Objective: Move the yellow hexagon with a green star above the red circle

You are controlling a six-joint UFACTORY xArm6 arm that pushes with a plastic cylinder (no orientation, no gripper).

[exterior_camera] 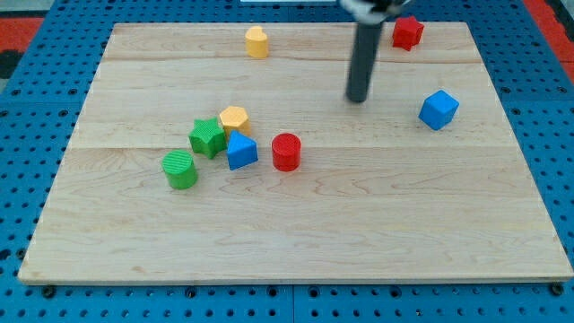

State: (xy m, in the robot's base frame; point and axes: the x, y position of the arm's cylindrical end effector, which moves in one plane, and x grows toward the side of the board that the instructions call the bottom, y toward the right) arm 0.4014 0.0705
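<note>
- My tip (358, 99) is in motion over bare wood, toward the board's top edge, right of centre, touching no block; being a plain rod, it has nothing to open or close and carries nothing.
- The yellow hexagon (235, 118) sits left of centre, pressed against the green star (207, 137) on its lower left, with the blue block (241, 151) just below it.
- The red circle (286, 152) stands just right of the blue block, slightly lower than the hexagon and star.
- The pair is to the upper left of the red circle, not above it, so I judge the task barely begun.
- What is left: my tip must come round to the left of the pair and push them rightward until they lie above the red circle.
- A green cylinder (180, 170) lies toward the bottom left of the cluster.
- A second yellow block (257, 41) is near the top edge, a red block (407, 32) near the top right corner, and a blue cube (439, 109) toward the right edge; all are well apart from the work.
</note>
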